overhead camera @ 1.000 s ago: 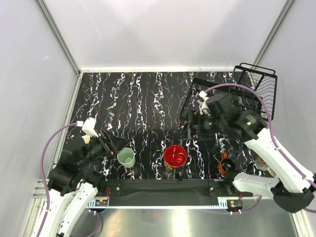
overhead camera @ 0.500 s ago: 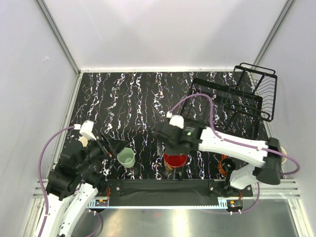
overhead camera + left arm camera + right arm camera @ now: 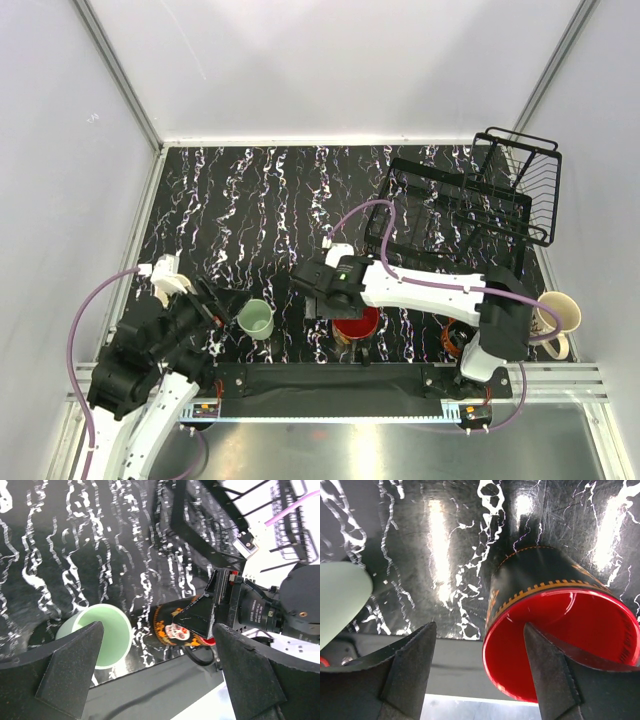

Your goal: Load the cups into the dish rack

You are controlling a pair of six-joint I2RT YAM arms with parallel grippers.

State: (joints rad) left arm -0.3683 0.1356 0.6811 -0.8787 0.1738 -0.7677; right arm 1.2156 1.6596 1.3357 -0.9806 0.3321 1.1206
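Observation:
A black printed mug with a glossy red inside [image 3: 355, 318] stands near the front edge, upright. My right gripper [image 3: 330, 303] is open at its left side. In the right wrist view [image 3: 480, 627] one finger is over the red inside [image 3: 560, 645] and the other is outside the wall. A mint-green mug [image 3: 256, 318] stands to its left. My left gripper [image 3: 222, 300] is open and empty beside it. In the left wrist view [image 3: 159, 627] the mint mug [image 3: 100, 637] is by the left finger. The black wire dish rack [image 3: 460, 205] is at the back right.
A cream-beige mug [image 3: 558, 314] sits off the mat's right edge. A dark mug with an orange rim [image 3: 457, 335] is partly hidden by the right arm's base. A black bar [image 3: 330, 378] runs along the front edge. White walls enclose the mat.
My right arm has swung from the rack leftward and down to the red-inside mug, still open. My left arm has drawn back slightly toward me.

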